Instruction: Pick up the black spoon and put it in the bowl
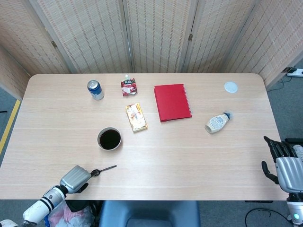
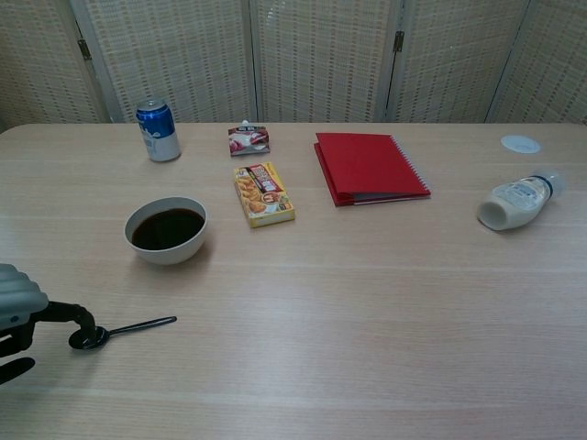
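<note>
- One dark finger [image 2: 81, 317] of the left hand [image 2: 20, 307] curls down onto the head of the black spoon [image 2: 119, 330] at lower left; whether the fingers actually grip it cannot be told.
- The spoon lies flat on the tabletop [image 2: 367, 302], handle pointing right.
- In the head view the left hand [image 1: 75, 178] sits at the spoon's [image 1: 103, 170] left end, near the bottom edge.
- The bowl [image 2: 166, 230] stands above the spoon, apart from it, dark inside.
- The right hand [image 1: 285, 163] rests at the lower right edge of the head view, fingers spread, holding nothing.
- A blue can [image 2: 158, 130] stands upper left of the bowl.
</note>
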